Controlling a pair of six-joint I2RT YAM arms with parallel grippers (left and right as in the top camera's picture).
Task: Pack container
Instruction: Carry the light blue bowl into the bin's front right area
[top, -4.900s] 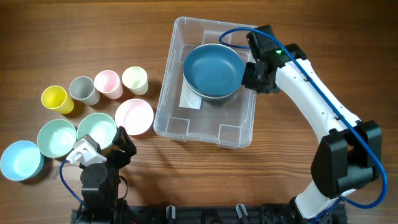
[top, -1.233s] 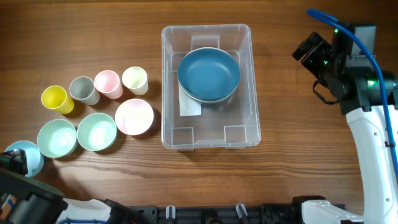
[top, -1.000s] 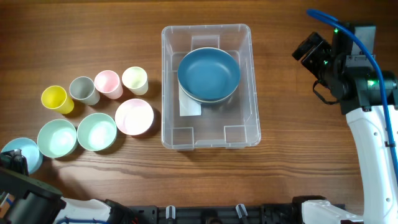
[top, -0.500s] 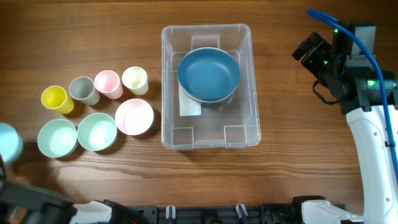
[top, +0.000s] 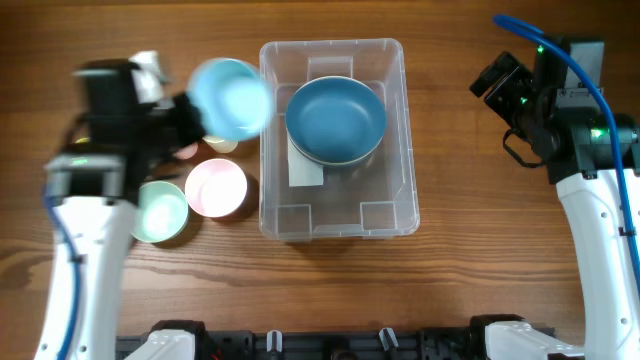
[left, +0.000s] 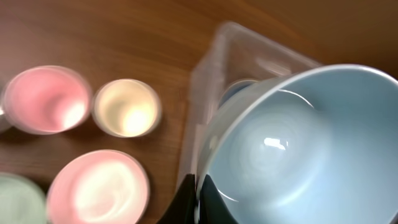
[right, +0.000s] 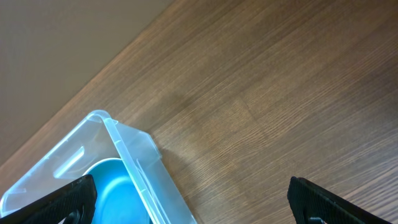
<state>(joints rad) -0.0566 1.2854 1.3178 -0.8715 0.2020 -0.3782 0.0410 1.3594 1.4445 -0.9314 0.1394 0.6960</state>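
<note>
The container (top: 388, 214) is a clear bin in the middle of the table, and its corner (left: 231, 38) shows in the left wrist view. A dark blue bowl (top: 335, 120) sits in it over a white label (top: 304, 172). My left gripper (top: 190, 115) (left: 199, 186) is shut on the rim of a light blue bowl (top: 230, 97) (left: 292, 143). It holds the bowl in the air by the container's far left corner. My right gripper (top: 505, 112) (right: 193, 200) hangs open and empty to the right of the container, whose near wall (right: 134, 155) shows in the right wrist view.
Left of the container stand a pink bowl (top: 215, 187) (left: 96, 190), a green bowl (top: 160, 212), a cream cup (left: 127, 107) and a pink cup (left: 43, 99). My left arm (top: 90, 230) covers more of the row.
My left gripper has lifted the light blue bowl from the table's front left and carried it right and away, up beside the container. The right arm has moved up and right, and its gripper has opened.
</note>
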